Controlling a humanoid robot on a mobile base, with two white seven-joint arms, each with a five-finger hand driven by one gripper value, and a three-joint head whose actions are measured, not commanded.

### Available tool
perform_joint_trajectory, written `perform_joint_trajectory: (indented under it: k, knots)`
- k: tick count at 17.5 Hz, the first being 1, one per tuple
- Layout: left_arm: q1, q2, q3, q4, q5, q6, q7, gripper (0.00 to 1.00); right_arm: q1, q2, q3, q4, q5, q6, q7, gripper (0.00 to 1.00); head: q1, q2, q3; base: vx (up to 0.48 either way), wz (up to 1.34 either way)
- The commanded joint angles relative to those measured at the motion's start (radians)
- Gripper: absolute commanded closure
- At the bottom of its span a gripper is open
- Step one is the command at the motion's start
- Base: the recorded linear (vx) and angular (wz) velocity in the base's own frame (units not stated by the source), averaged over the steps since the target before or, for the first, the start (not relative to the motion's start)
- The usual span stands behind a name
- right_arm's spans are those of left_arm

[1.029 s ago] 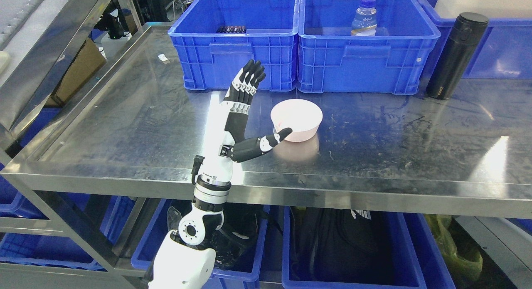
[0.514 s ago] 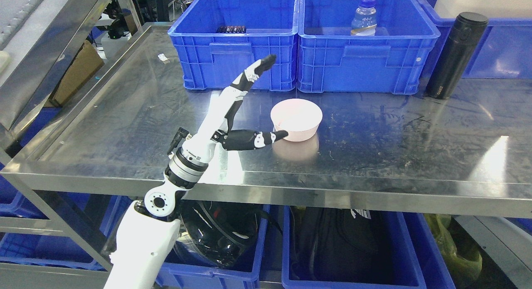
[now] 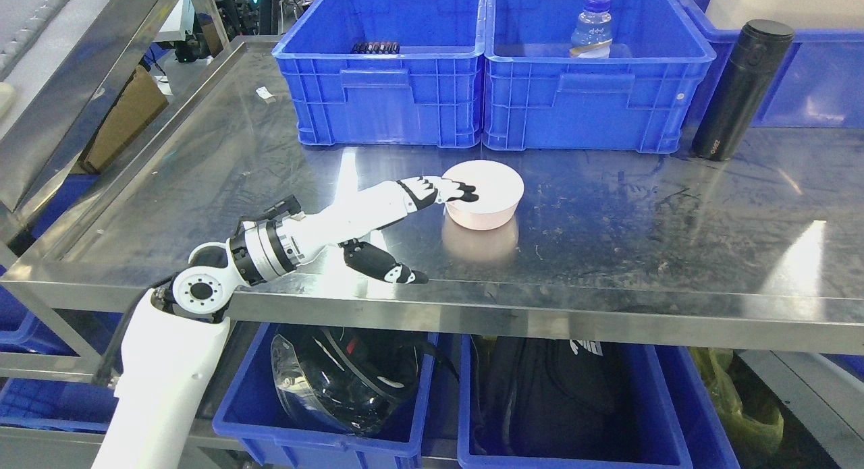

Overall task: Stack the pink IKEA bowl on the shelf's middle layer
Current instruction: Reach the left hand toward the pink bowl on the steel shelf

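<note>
Head view is showing the left hand lying flat, its open fingers resting over the pink bowl's near-left rim, thumb splayed toward the shelf edge, gripping nothing.

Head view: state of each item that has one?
pink bowl: upright on the steel shelf, not lifted
left hand: open, fingertips over the bowl's near-left rim, thumb spread toward the shelf edge
water bottle: upright in the right blue crate, capped
black flask: upright, lid on
left blue crate: open-topped, dark object at its back
helmet: in a lower blue bin
</note>
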Motion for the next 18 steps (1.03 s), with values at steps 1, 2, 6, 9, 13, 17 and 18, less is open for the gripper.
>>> perform_joint_trajectory:
  k: [1,2,6,9,13,17,18]
  knots:
    - [-0.133,0.021,0.061,0.018,-0.124,0.082,-0.069,0.05,0.005,-0.017,0.000,-0.017,0.000,0.002,0.000,0.00,0.0000,0.000,0.000,0.000,0.00]
    - [-0.182,0.020,0.020,0.047,-0.161,0.085,-0.073,0.05,0.005,-0.017,0.000,-0.017,0.000,0.002,0.000,0.00,0.0000,0.000,0.000,0.000,0.00]
    - [-0.275,0.011,-0.116,0.142,-0.239,0.089,-0.106,0.06,0.005,-0.017,0.000,-0.017,0.000,0.002,0.000,0.00,0.0000,0.000,0.000,0.000,0.00]
    - [-0.279,-0.052,-0.162,0.205,-0.324,0.080,-0.107,0.07,0.003,-0.017,0.000,-0.017,0.000,0.002,0.000,0.00,0.0000,0.000,0.000,0.000,0.00]
    - [-0.322,-0.117,-0.211,0.268,-0.379,0.071,-0.107,0.12,0.005,-0.017,0.000,-0.017,0.000,0.002,0.000,0.00,0.0000,0.000,0.000,0.000,0.00]
    - [-0.373,-0.150,-0.271,0.313,-0.414,0.071,-0.107,0.13,0.005,-0.017,0.000,-0.017,0.000,0.002,0.000,0.00,0.0000,0.000,0.000,0.000,0.00]
    - [-0.381,-0.155,-0.289,0.326,-0.420,0.071,-0.107,0.14,0.005,-0.017,0.000,-0.017,0.000,0.002,0.000,0.00,0.0000,0.000,0.000,0.000,0.00]
